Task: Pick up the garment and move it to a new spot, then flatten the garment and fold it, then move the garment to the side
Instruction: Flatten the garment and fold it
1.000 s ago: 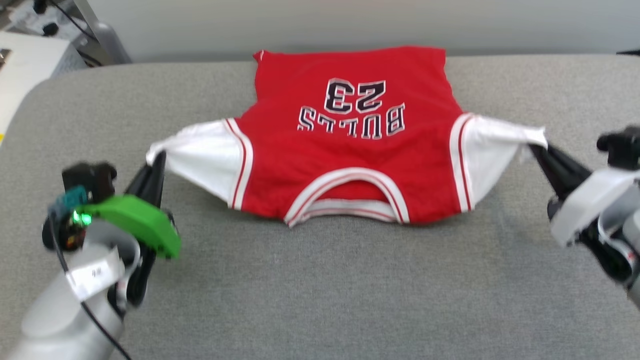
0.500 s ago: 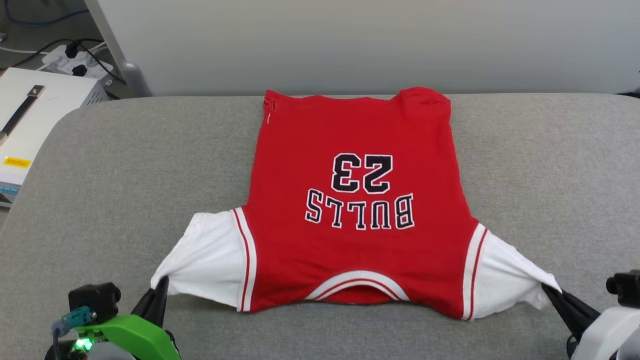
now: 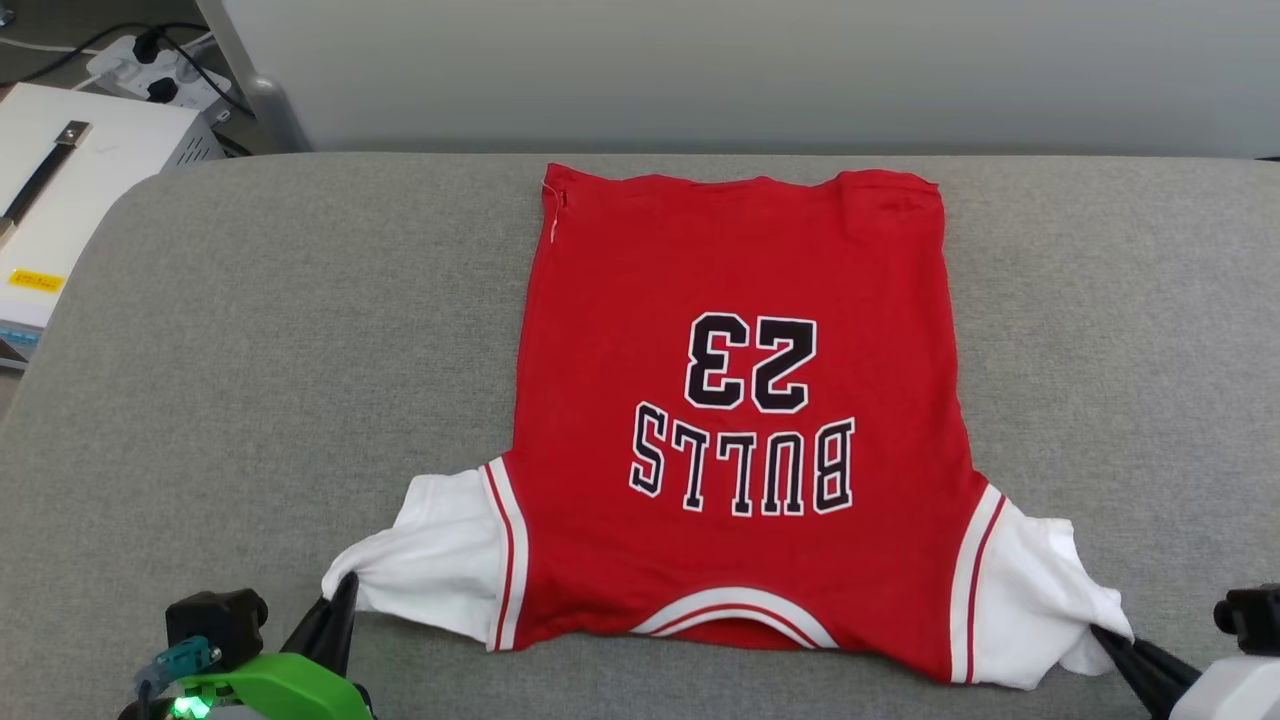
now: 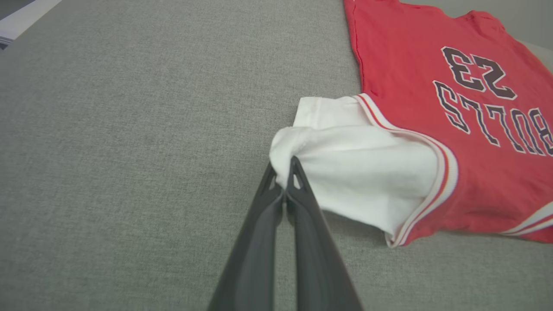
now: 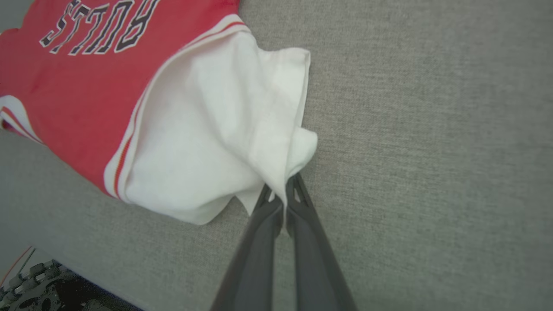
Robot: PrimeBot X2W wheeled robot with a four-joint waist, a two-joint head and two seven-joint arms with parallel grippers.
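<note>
The garment (image 3: 740,400), a red jersey with white sleeves and upside-down black "BULLS 23" lettering, lies spread on the grey cushion, collar toward me. My left gripper (image 3: 340,595) is shut on the tip of its left white sleeve (image 4: 345,168), seen close in the left wrist view with the gripper (image 4: 283,170) pinching cloth. My right gripper (image 3: 1105,635) is shut on the right white sleeve (image 5: 216,142); in the right wrist view the gripper (image 5: 281,185) bites the bunched sleeve end. Both sleeves are pulled toward the near edge.
The grey cushioned surface (image 3: 250,350) extends wide on both sides of the jersey. A white box (image 3: 70,200) and a power strip with cables (image 3: 150,70) sit off the far left corner. A pale wall (image 3: 700,70) runs behind.
The camera has tilted, shifting the whole picture. The jersey now lies longer and flatter, drawn toward me; the sleeves, stretched sideways before, hang slacker and closer to the body. Both grips hold.
</note>
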